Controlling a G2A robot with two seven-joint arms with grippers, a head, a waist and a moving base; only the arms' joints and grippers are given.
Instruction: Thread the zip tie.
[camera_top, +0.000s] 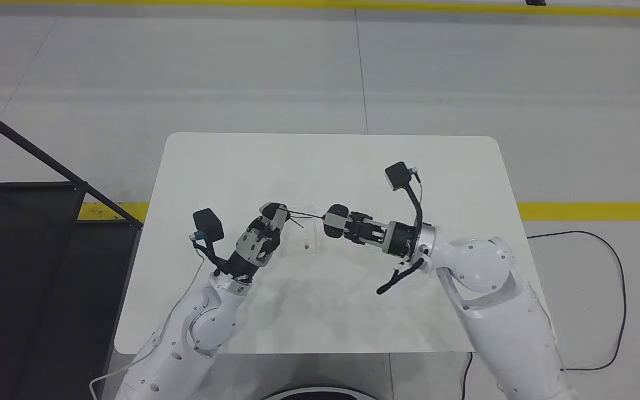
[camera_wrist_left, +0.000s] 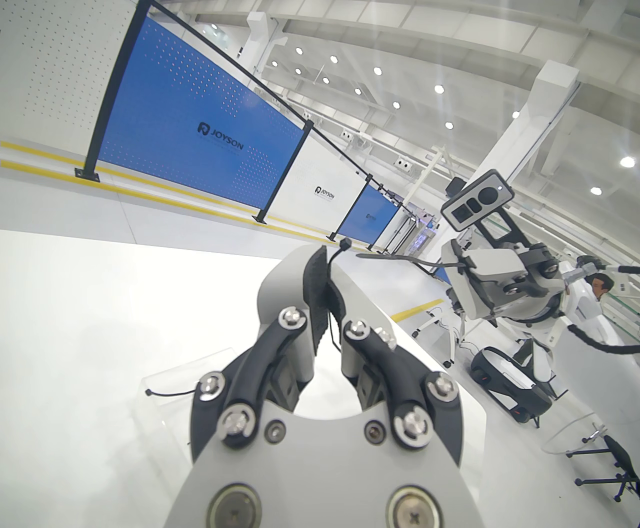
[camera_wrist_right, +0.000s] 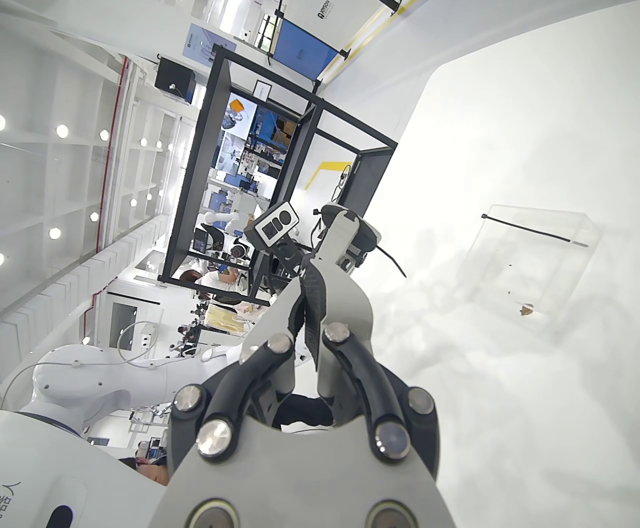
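Left gripper (camera_wrist_left: 325, 265) clamps the zip tie (camera_wrist_left: 344, 245) just under its head, above mid-desk (camera_top: 420, 170). Right gripper (camera_wrist_right: 307, 275) pinches a second tie, tip beside the head. Slight misalignment could buckle the tip past the slot.

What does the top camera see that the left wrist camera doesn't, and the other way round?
Top view: the whole shape of the table from above. Left wrist view: up close, the head of the tie poking out past the left hand. Both: the two ties, one held in each hand, and the clear box with a spare tie.
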